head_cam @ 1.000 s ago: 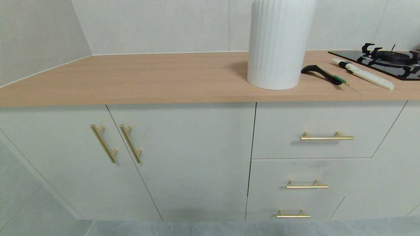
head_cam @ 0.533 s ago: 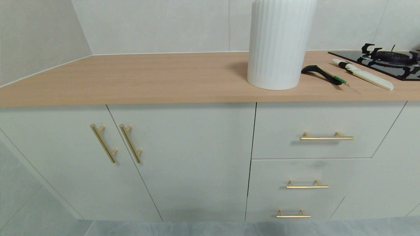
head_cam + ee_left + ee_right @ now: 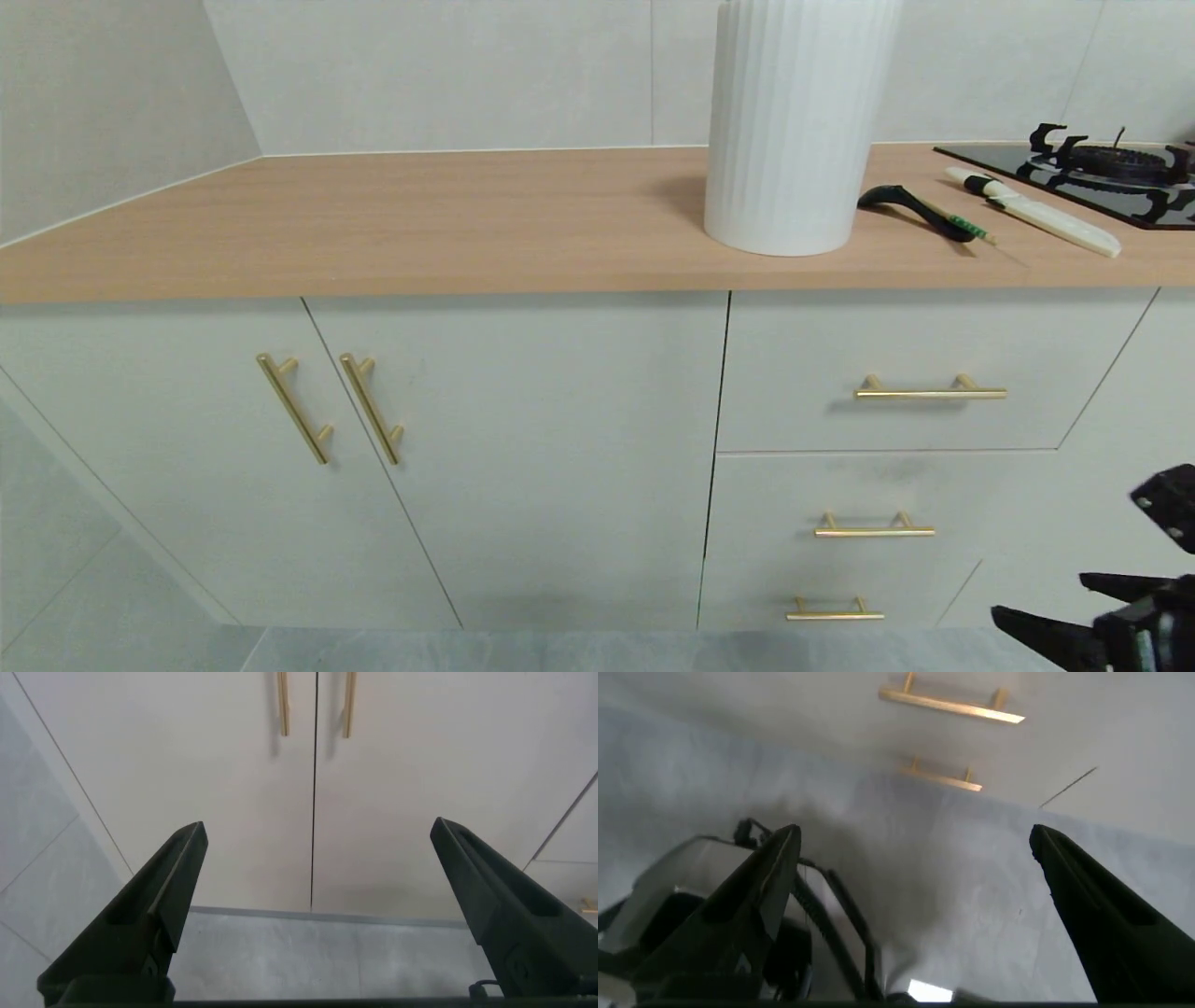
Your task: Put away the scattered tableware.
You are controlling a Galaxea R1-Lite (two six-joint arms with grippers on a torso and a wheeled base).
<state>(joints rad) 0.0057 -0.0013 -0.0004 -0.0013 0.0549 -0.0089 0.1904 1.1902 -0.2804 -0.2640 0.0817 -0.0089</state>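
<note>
Nothing is put away yet. The knife (image 3: 1036, 213) and peeler (image 3: 910, 207) lie on the surface (image 3: 373, 224) at the upper right, beside the white pot (image 3: 794, 131). The left fingers (image 3: 159, 905) and right fingers (image 3: 1032, 633) are wide open, holding nothing.

On the countertop (image 3: 420, 224), a utensil (image 3: 910, 207) and a knife (image 3: 1036, 213) lie between the container (image 3: 794, 131) and the stove (image 3: 1102, 173).

Wooden countertop (image 3: 420, 224) — pale cabinets (image 3: 523, 448); grey floor (image 3: 560, 651)

Matte black jaws — long, flat-sided wedges tapering to tips.
</note>
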